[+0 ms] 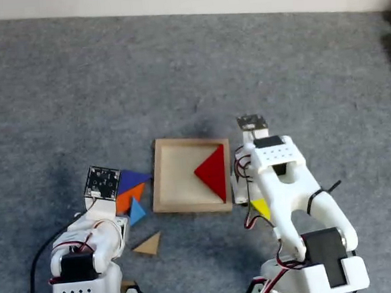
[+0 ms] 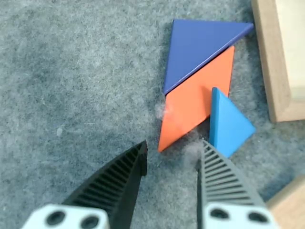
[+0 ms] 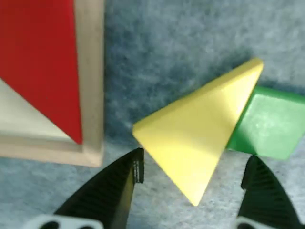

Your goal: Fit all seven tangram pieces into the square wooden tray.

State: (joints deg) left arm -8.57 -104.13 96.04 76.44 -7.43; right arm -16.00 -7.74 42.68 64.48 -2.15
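Observation:
The square wooden tray [image 1: 160, 182] lies mid-table with a red triangle [image 1: 213, 172] in its right half. To its left, a dark blue triangle [image 2: 200, 45], an orange parallelogram [image 2: 190, 109] and a light blue triangle [image 2: 228, 124] lie packed together on the carpet. My left gripper [image 2: 172, 155] hovers open just short of the orange piece's tip. To the tray's right, a yellow triangle [image 3: 200, 138] touches a green piece [image 3: 267, 124]. My right gripper [image 3: 195, 164] is open, its fingers straddling the yellow triangle's near corner. A plain wooden triangle [image 1: 148, 243] lies in front of the tray.
Grey carpet covers the whole table. The tray's rim [image 3: 90, 71] stands close beside the yellow triangle. The tray's corner [image 2: 274, 71] sits next to the blue pieces. The right arm [image 1: 300, 199] hides most of the yellow and green pieces from above.

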